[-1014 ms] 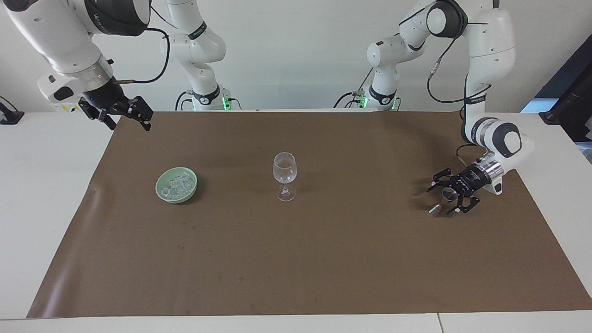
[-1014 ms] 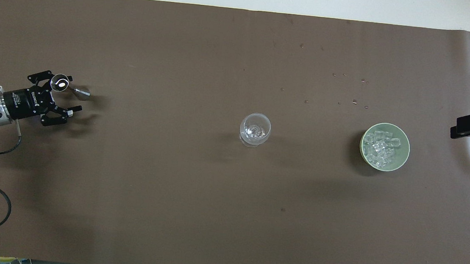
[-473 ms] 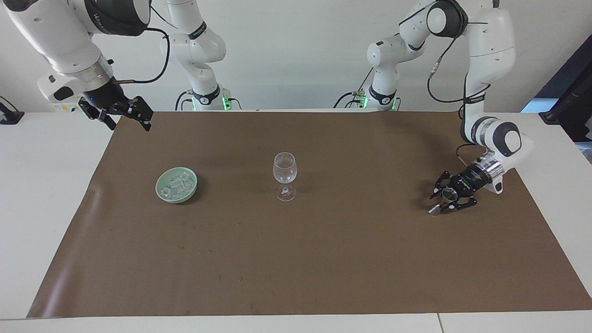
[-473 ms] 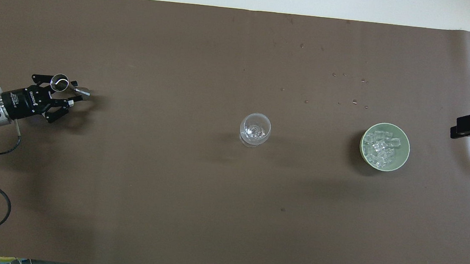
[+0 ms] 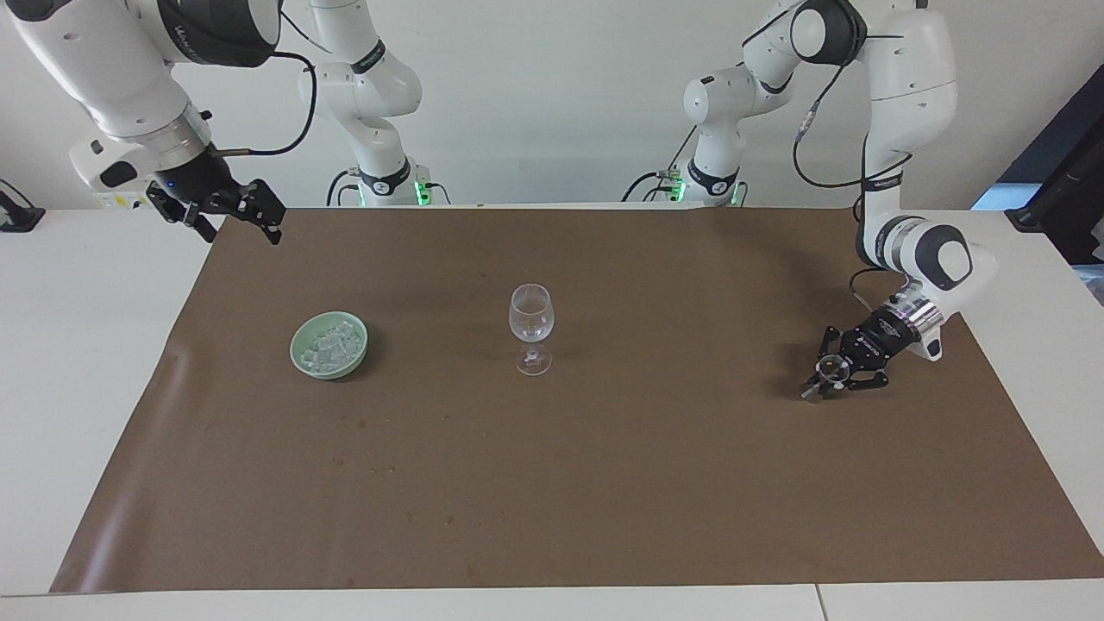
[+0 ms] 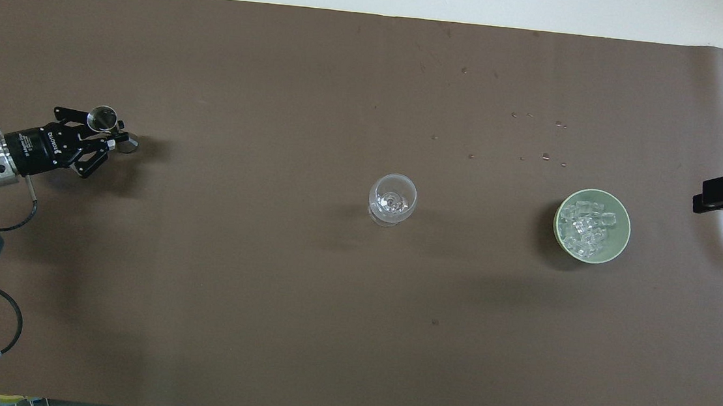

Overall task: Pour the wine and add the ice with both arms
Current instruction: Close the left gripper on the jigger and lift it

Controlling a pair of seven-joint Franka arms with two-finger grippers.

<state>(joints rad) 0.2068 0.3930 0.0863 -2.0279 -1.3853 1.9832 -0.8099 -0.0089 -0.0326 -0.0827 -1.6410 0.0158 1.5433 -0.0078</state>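
Across the desk [image 5: 52,362] you have a brown mat [image 5: 604,483] covering nearly the whole working surface, presumably to catch spills. Next in size, the two arms: the left arm [image 5: 906,103] is bent down low at its own end of the mat, its left hand [image 5: 830,377] clamped together on a small metal measuring cup [image 6: 102,119], a double-ended jigger by the look of it, standing upright at the mat; you can judge this as the pick-up of the pouring vessel. The right arm [image 5: 112,78] waits, its right hand [image 5: 231,214] raised over the mat's edge at its own end, fingers apart and empty, likely held back for the ice. Then the pale green bowl [image 5: 297,360], toward the right arm's end, holding the ice [image 5: 332,343] in a heap of clear cubes within easy reach of that hand. Then the wine glass [image 5: 530,323], upright at the mat's middle between both arms, apparently empty. Smallest, a few droplets or chips [image 6: 543,157] lie scattered farther from the robots than the bowl.
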